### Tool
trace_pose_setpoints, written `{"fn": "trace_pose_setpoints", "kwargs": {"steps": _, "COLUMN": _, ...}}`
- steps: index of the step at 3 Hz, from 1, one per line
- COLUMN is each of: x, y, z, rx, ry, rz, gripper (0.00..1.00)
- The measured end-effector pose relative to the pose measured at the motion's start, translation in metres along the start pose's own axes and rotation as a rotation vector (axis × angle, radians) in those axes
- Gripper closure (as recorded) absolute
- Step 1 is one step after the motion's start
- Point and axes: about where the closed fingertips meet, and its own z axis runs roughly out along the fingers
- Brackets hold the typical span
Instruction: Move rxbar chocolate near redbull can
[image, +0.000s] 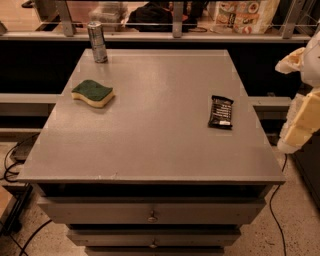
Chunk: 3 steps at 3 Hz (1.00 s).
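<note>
The rxbar chocolate (220, 111), a flat black bar with white lettering, lies on the right part of the grey table top (160, 140). The redbull can (97, 42), slim and silvery, stands upright at the table's far left corner. My gripper (301, 107), cream and white, hangs off the table's right side at the picture's right edge. It is to the right of the bar, apart from it, and holds nothing that I can see.
A green-and-yellow sponge (93, 93) lies on the left part of the table, in front of the can. Drawers (152, 212) sit under the table top. A railing and shelf (175, 35) run behind the table. Cables lie on the floor at the left.
</note>
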Motion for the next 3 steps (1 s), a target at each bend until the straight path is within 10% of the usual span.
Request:
{"fn": "trace_pose_setpoints", "kwargs": {"steps": 2, "x": -0.025, "y": -0.026, "z": 0.046, "rx": -0.029, "ry": -0.359, "rz": -0.014, "gripper": 0.00}}
{"fn": "trace_pose_setpoints", "kwargs": {"steps": 3, "x": -0.027, "y": -0.028, "z": 0.049, "rx": -0.030, "ry": -0.365, "rz": -0.011, "gripper": 0.00}}
